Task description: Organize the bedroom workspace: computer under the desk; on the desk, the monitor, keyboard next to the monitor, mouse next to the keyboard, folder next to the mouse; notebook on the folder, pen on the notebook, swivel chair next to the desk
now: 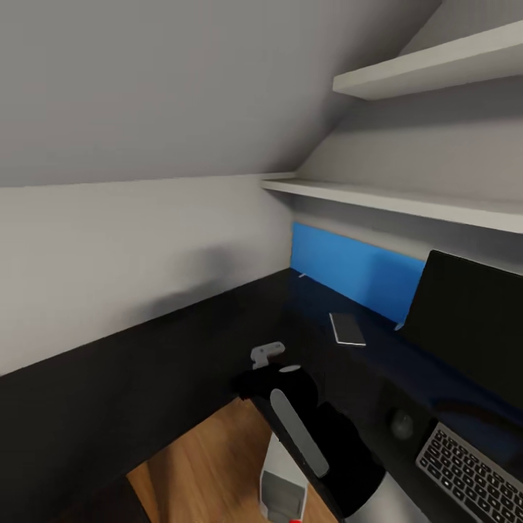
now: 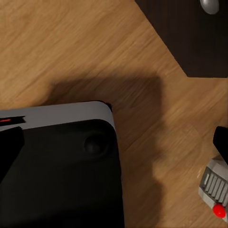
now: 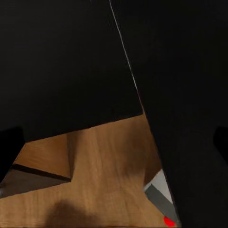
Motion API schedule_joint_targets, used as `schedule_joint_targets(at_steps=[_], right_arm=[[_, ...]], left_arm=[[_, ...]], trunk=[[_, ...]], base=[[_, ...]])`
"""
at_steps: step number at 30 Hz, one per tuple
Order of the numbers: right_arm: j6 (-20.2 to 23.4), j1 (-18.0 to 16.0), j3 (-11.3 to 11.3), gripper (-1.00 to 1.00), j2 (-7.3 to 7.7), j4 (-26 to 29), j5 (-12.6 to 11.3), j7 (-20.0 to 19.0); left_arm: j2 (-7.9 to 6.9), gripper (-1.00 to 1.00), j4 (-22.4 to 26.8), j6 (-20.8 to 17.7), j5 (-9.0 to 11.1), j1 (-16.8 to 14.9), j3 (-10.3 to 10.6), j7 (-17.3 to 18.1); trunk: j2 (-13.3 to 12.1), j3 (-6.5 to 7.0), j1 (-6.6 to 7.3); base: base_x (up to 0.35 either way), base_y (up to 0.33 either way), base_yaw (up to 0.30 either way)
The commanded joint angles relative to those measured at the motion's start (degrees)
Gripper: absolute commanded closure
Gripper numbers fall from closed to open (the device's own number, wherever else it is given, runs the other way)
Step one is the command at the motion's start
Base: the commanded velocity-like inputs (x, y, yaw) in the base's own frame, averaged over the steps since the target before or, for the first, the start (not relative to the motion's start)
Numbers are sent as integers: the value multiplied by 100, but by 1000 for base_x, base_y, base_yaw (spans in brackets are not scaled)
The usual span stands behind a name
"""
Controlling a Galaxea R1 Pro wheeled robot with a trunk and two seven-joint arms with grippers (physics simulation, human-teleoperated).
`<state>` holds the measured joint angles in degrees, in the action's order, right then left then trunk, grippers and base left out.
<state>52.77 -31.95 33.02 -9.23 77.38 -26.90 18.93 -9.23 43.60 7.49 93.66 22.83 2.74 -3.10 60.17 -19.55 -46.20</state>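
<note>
Robot arm (image 1: 319, 428), black with a grey strip, sits nearest the head camera, low centre, above the wood floor (image 1: 211, 465). Below it the computer (image 1: 282, 487) stands on the floor at the desk edge: pale case, red dot low down. Left wrist view catches a corner of it (image 2: 214, 187) with the red dot.

Desk (image 1: 181, 349) has a black L-shaped top running along the grey wall and under the blue back panel (image 1: 349, 269). On it:
- monitor (image 1: 472, 327) at right, black screen, against the back panel
- keyboard (image 1: 472, 472) at lower right, in front of the monitor, silver with black keys
- mouse (image 1: 402, 423) just beside the keyboard, toward the corner
- notebook (image 1: 347, 328) lying flat near the back panel, well apart from the mouse

Two white wall shelves (image 1: 407, 196) hang above the desk under the sloped ceiling.

Jaws on both sides: cannot tell. Each wrist view shows only dark edges at the frame sides.
</note>
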Motion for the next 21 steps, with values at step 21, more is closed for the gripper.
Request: schedule_joint_targets(at_steps=[21], right_arm=[[6, 108, 672, -100, 0, 24, -24, 92]], left_arm=[[-78, -100, -2, -743, 56, -37, 9, -32]], trunk=[[-839, 389, 461]], base=[[0, 0, 271]])
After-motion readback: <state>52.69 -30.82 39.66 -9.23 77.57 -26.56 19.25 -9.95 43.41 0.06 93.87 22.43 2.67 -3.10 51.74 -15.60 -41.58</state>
